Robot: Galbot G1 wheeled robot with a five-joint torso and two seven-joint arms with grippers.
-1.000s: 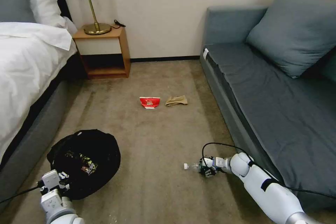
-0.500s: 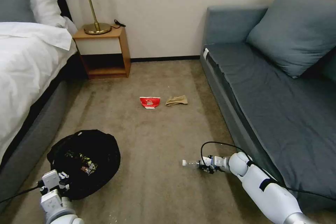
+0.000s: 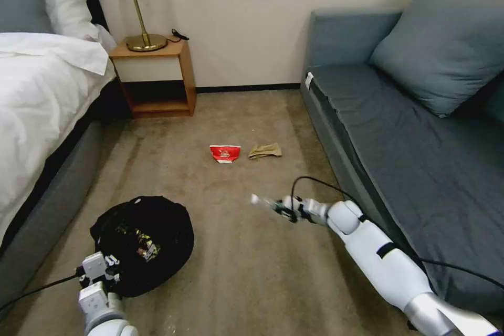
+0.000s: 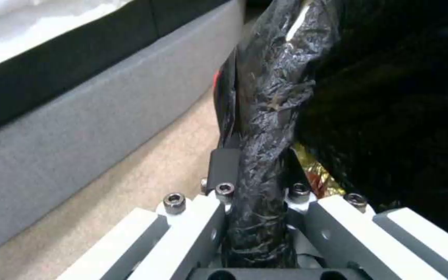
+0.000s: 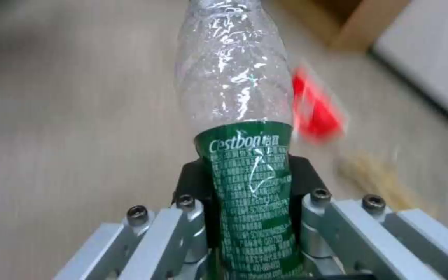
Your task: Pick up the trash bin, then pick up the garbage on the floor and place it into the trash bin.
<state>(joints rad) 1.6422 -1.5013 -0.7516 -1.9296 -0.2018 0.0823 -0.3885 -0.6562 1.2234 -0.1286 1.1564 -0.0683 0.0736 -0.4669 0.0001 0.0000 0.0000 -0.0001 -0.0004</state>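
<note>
Right gripper [image 5: 248,182]: fingers pinched on the green-labelled lower body of the clear bottle [image 5: 237,97], one dark pad on each side of the label. In the head view the right gripper [image 3: 283,210] holds the bottle [image 3: 265,203] off the carpet [image 3: 236,252], roughly level, cap end pointing toward the robot's left. The bottle's cap end is blurred in the head view and cut off at the frame edge in the right wrist view.

Left gripper [image 4: 255,175]: fingers pressed together on the bag-wrapped rim of the trash bin [image 4: 270,97], crinkly black plastic bunched between them. In the head view the left gripper [image 3: 105,268] sits at the near edge of the trash bin [image 3: 142,244], low on the robot's left, beside the bed [image 3: 47,115]. Cannot tell whether the bin rests on the carpet or is lifted.

Inside the bin: a yellow-black snack wrapper [image 3: 142,247] lies on the black liner; a foil-gold scrap of it [image 4: 315,177] shows just past the left gripper. The rest of the bin's interior is too dark to read.

Farther out on the carpet: red-white packet [image 3: 224,153] and tan crumpled paper [image 3: 264,150], just beside each other but apart, between the nightstand [image 3: 155,76] and the sofa [image 3: 409,142]. Both show as blurred smears behind the bottle in the right wrist view, red packet [image 5: 317,112], tan paper [image 5: 374,177].
</note>
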